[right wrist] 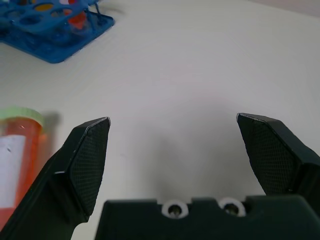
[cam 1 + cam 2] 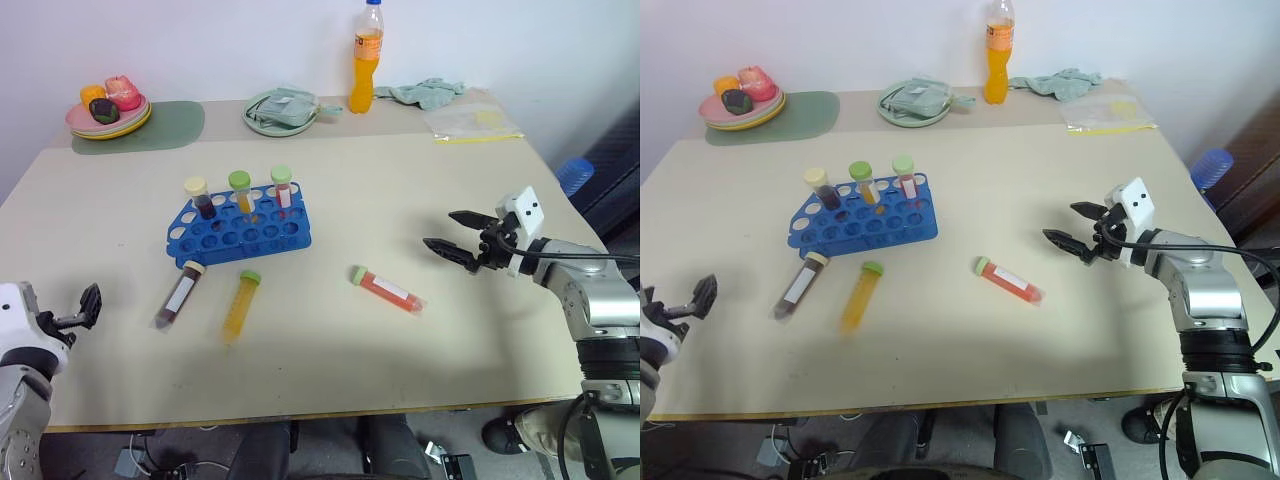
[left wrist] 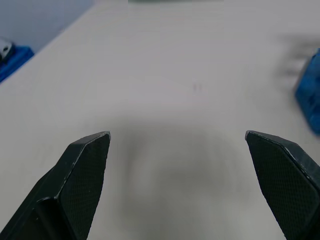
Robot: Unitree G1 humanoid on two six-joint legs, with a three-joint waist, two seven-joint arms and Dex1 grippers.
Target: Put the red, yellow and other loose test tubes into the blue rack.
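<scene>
The blue rack (image 2: 240, 230) stands left of the table's middle with three capped tubes upright in its back row. In front of it lie three loose test tubes: a dark maroon one with a cream cap (image 2: 178, 294), a yellow one with a green cap (image 2: 241, 304), and a red one with a green cap (image 2: 388, 289) further right. My right gripper (image 2: 440, 229) hovers open to the right of the red tube (image 1: 15, 150), pointing left past it. At the table's front left corner my left gripper (image 2: 82, 308) is open and empty, with bare tabletop between its fingers (image 3: 87, 165).
Along the back edge stand a plate of toy fruit (image 2: 108, 105) on a green mat (image 2: 165, 127), a green plate (image 2: 282, 112) with a cloth on it, a tall orange drink bottle (image 2: 367, 58), a crumpled cloth (image 2: 425, 92) and a clear bag (image 2: 472, 122).
</scene>
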